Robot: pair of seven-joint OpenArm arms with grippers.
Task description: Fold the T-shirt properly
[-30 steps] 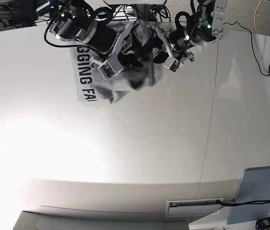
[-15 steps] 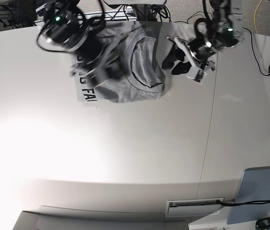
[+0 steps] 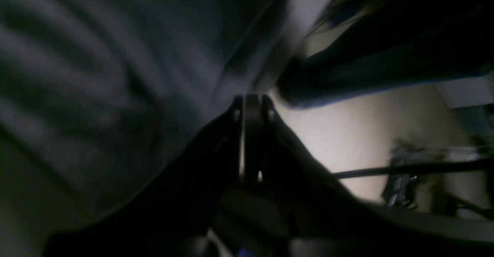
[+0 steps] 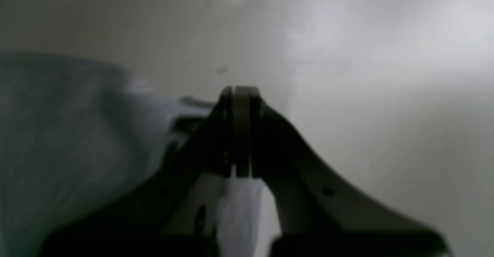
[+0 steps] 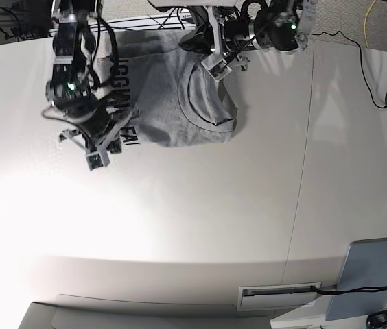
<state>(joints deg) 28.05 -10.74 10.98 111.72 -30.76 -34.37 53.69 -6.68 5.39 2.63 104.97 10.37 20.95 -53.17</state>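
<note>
From the left of the base view we meet the right gripper (image 5: 98, 159) first, hanging over the white table (image 5: 200, 226) just off the lower left corner of the T-shirt (image 5: 173, 96); its wrist camera shows the two fingers pressed flat together, and although grey cloth lies close on its left we cannot tell whether any of it is pinched between them. The T-shirt sits near the table's far edge, bunched rather than spread, its long axis running roughly left to right across the view. Black block letters run up its left border, reading partly as "GGING" above "FA", with the rest hidden in folds. Toward the right of the garment the ribbed crew neck (image 5: 204, 103) curves as an arc that opens to the right, and the cloth ends in a rumpled edge just past it. Above that, the left gripper (image 5: 215, 68) is moving through the air over the shirt's upper right part, fingers closed together, with dark grey fabric filling the left of its wrist view; a grip on it cannot be confirmed
</note>
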